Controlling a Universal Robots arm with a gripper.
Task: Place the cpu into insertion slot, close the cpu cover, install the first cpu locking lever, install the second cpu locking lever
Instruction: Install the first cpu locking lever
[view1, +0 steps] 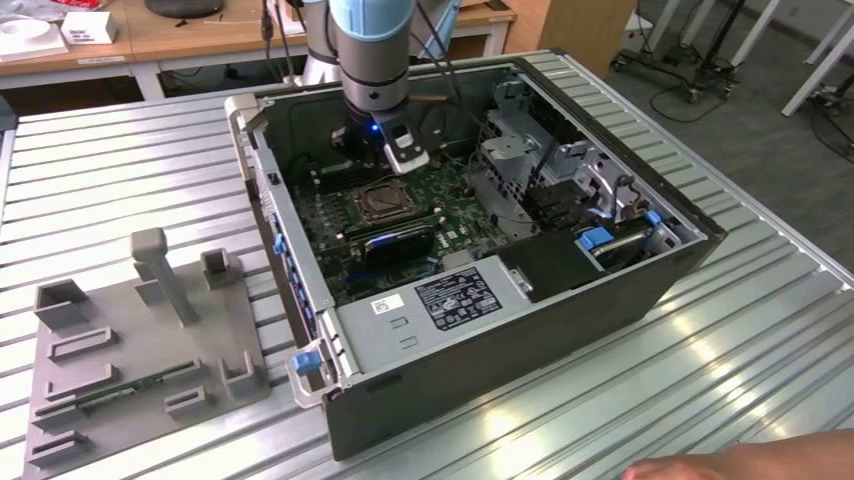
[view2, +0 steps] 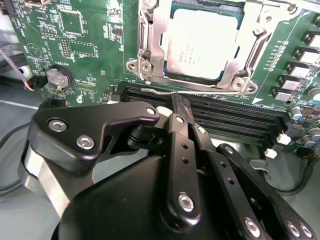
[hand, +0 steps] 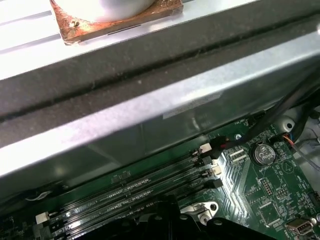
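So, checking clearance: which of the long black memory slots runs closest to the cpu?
The memory slot directly beside the cpu cover's edge; the other slots lie farther from the cpu.

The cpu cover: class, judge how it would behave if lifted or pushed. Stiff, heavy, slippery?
The cpu cover is thin sheet metal, so probably light yet stiff. It lies flat round the cpu, so a sideways push likely won't shift it. Its shiny face may be slippery to grip.
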